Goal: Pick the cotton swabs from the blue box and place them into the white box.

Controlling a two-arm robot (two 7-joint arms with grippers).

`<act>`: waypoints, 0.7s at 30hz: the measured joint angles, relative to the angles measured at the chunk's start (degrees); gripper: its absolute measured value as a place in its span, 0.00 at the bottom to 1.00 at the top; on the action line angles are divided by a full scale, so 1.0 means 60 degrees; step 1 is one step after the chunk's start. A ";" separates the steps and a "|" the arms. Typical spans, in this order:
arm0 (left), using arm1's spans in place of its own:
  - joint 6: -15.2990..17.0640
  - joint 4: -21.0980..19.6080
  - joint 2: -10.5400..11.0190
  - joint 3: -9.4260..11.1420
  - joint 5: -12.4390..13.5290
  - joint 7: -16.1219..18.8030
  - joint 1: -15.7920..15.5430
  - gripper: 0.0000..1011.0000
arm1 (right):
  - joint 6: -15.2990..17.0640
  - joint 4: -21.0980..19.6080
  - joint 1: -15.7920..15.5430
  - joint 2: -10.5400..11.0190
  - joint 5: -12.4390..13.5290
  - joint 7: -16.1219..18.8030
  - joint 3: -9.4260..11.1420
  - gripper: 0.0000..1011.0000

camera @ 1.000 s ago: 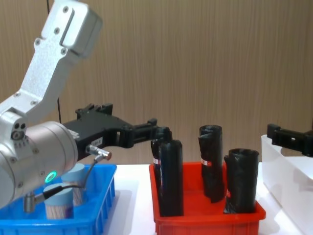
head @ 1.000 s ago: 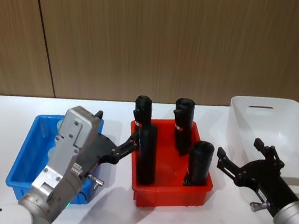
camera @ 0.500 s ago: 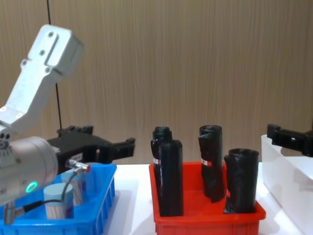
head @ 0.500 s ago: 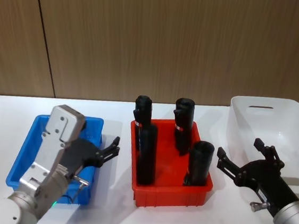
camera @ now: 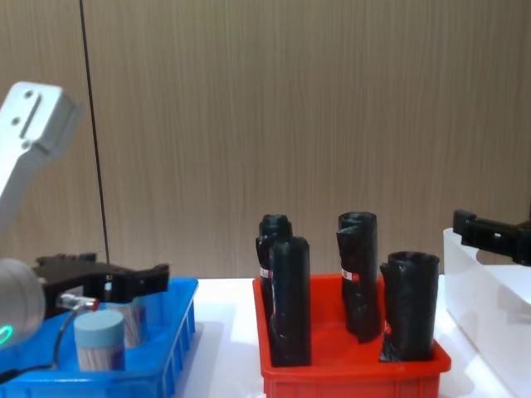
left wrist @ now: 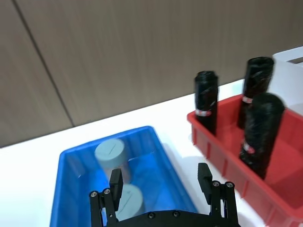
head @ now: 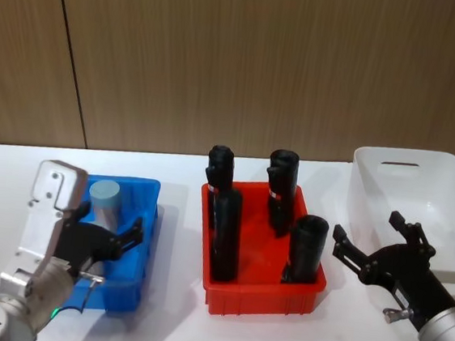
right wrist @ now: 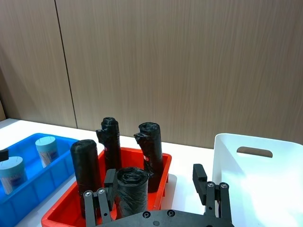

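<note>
I see the blue box [camera: 170, 352] as a bright, saturated blue with ribbed sides. The cotton swabs [head: 104, 201] are clear tubs with pale grey-blue lids, and pale swabs show through as faint vertical lines. The red bin [head: 263, 300] is plain vivid red. The rolls [head: 225, 235] are black, some with a thin white-and-red band. The white box [head: 408, 154] is translucent milky white. The desk [head: 7, 172] is plain white, and the wall [head: 263, 60] is brown wood grain with dark vertical seams. The left gripper [left wrist: 160, 177] is black, fingers [left wrist: 204, 176] included, under a silver-grey housing [head: 49, 201] with a green light [camera: 5, 335] below it. My right gripper [head: 366, 224] is black too.
</note>
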 joint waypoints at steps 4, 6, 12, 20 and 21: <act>0.0122 0.0157 0.0027 -0.0127 -0.0347 0.0201 0.0033 0.99 | 0.0000 0.0000 0.0000 0.0000 0.0000 0.0000 0.0000 0.99; 0.0169 0.0267 0.0026 -0.0176 -0.0504 0.0261 0.0033 0.99 | 0.0000 0.0000 0.0000 0.0000 0.0000 0.0000 0.0000 0.99; 0.0210 0.0611 -0.0029 -0.0261 -0.0805 0.0301 -0.0032 0.99 | 0.0000 0.0000 0.0000 0.0000 0.0000 0.0000 0.0000 0.99; 0.0195 0.1258 -0.0195 -0.0329 -0.1106 0.0141 -0.0267 0.99 | 0.0000 0.0000 0.0000 0.0000 0.0000 0.0001 0.0000 0.99; 0.0185 0.1373 -0.0232 -0.0336 -0.1140 0.0094 -0.0318 0.99 | 0.0000 0.0000 0.0000 0.0000 0.0000 0.0000 0.0000 0.99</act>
